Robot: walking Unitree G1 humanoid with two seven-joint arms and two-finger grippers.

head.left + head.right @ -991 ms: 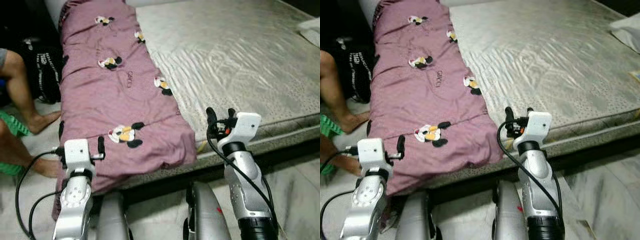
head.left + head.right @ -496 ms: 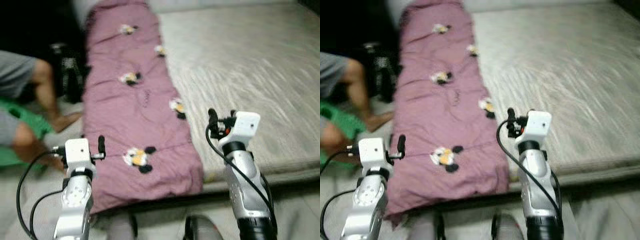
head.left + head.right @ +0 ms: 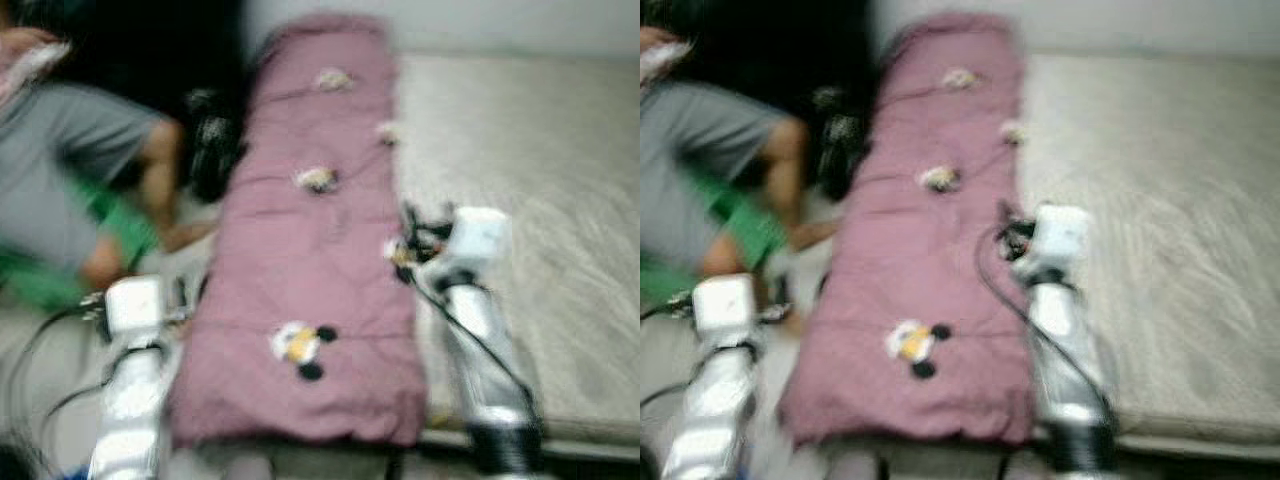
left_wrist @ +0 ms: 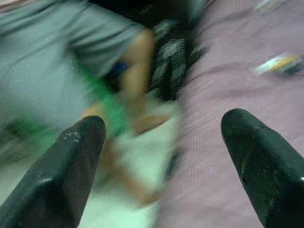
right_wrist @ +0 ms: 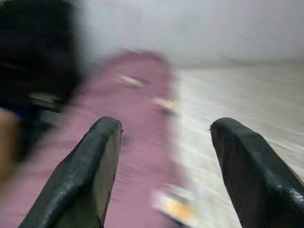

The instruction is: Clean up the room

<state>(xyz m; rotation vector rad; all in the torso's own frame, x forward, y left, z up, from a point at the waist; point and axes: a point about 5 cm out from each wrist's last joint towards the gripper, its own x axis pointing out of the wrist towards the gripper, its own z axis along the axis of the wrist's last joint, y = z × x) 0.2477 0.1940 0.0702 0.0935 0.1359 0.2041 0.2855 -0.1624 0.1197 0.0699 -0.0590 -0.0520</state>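
The pink blanket (image 3: 320, 270) is the thing that matters for tidying here: it lies as a long folded strip along one side of the bed (image 3: 540, 220), with its near end reaching the mattress edge and drooping slightly over it, so it sits ahead of and between your two tools. That flat, narrow lie would suit a blanket already folded and set down, or one waiting to be picked up and put away; the pictures cannot settle which. Your left tool (image 4: 161, 156) is held off the bed's side, its fingers (image 4: 66, 171) spread wide with nothing between them, looking past the blanket's edge toward the floor. Your right tool (image 5: 164, 164) is raised over the seam where the blanket meets the bare mattress, its fingers (image 5: 85, 171) likewise spread and empty. Both arms are being raised and shifted sideways, which fits a robot that is moving, as the heavy blur in every view suggests. Beyond your left tool a person (image 3: 90, 190) sits low beside the bed, a bare leg and foot close to the blanket's side, with a dark bag (image 3: 212, 145) just behind. Keep that leg in mind, since it lies close to where the left arm would swing.
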